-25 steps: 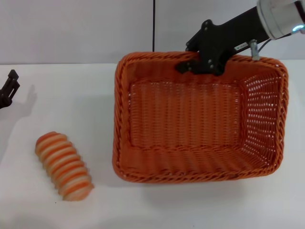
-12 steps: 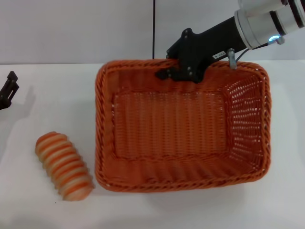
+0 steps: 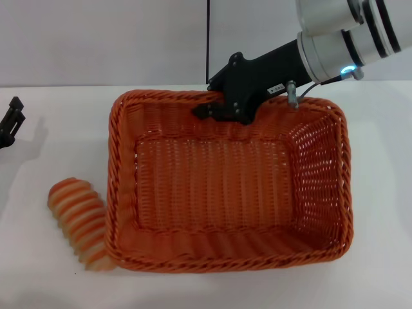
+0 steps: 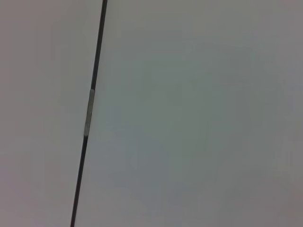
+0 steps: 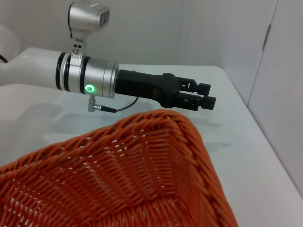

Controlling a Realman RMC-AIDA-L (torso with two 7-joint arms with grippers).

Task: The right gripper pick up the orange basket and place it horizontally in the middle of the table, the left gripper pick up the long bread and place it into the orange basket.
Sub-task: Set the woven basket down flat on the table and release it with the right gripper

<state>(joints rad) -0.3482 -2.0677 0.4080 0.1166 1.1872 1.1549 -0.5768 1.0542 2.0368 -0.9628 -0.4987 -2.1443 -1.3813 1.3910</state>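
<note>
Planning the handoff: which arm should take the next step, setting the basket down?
Right. The right gripper is shut on the orange basket's far rim; the left gripper idles at the table's left edge.

text: none legible | small label on right arm: perhaps print, unreadable

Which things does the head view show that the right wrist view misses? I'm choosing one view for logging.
Head view only: the long bread, partly hidden by the orange basket rim, and the right gripper clamping the far rim. Right wrist view only: the left arm's silver cuff with a green light. Both: the basket, the left gripper and the white table.
</note>
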